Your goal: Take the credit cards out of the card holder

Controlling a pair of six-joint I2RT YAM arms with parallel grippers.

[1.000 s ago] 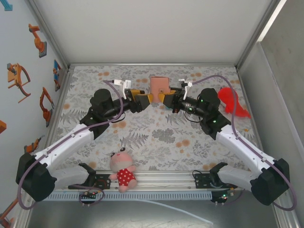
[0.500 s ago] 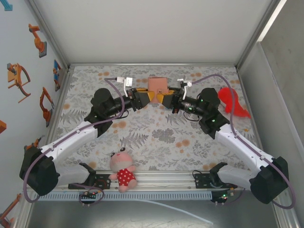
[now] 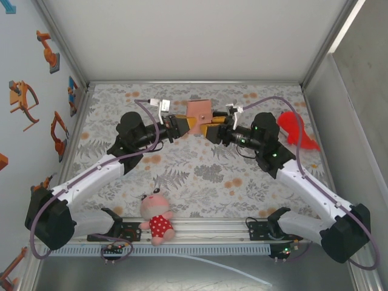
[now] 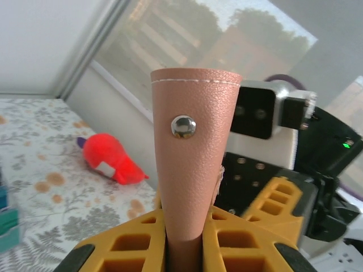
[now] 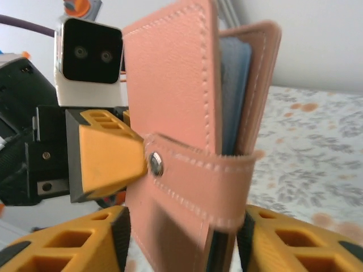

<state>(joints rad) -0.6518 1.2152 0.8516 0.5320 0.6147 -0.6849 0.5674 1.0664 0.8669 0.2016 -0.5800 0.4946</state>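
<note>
The pinkish-tan card holder (image 3: 200, 110) hangs upright in the air between my two arms, over the back of the table. My left gripper (image 3: 190, 124) is shut on its lower edge. In the left wrist view the leather (image 4: 193, 170) is pinched between the yellow fingers, with a metal snap (image 4: 183, 126) above them. My right gripper (image 5: 181, 226) has its jaws apart on either side of the holder (image 5: 170, 90). The closing tab (image 5: 198, 175) wraps round the front. A blue-grey layer (image 5: 233, 96) shows between the covers. I cannot make out separate credit cards.
A red soft thing (image 3: 297, 130) lies at the back right of the flowered table (image 3: 200, 176). A plush doll in a red dotted dress (image 3: 156, 215) sits at the near edge between the arm bases. Metal walls (image 3: 339, 79) close the table in.
My left gripper moved in from the left and closed on the card holder. My right gripper's jaws widened around it. The holder tilted slightly.
</note>
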